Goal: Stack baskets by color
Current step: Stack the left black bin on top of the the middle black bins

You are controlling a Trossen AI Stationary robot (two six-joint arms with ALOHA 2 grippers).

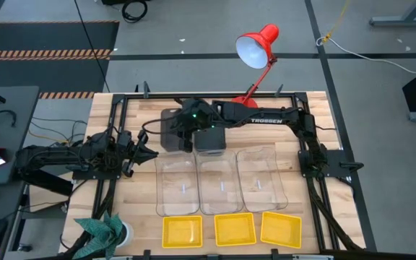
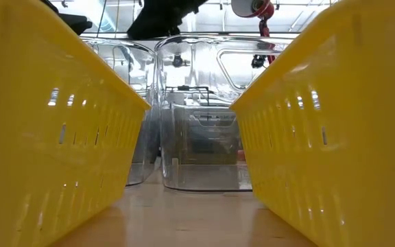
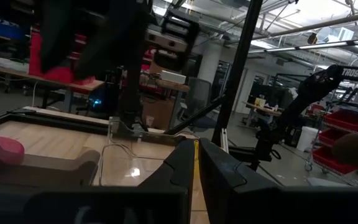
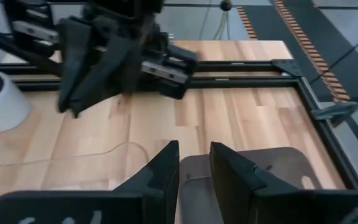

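Three yellow baskets (image 1: 235, 229) stand in a row at the table's near edge, with three clear baskets (image 1: 219, 184) in a row behind them. A dark grey basket (image 1: 210, 139) rests at the far middle, under my right arm. My right gripper (image 4: 194, 149) reaches toward the table's left and is part open above another dark grey basket (image 1: 170, 130). My left gripper (image 1: 139, 152) waits shut at the left side, touching nothing. My right gripper holds nothing between its two fingers. Both fingers are well above the dark grey basket. The fingers come from the table's right, slanting down. The basket rests on the table below the fingers.
A red desk lamp (image 1: 258, 47) stands at the far edge. A green object (image 1: 101, 230) and a white roll (image 1: 123, 232) lie at the near left corner. A black frame (image 1: 305, 155) borders the work area. Bare wood shows to the left of the clear baskets.
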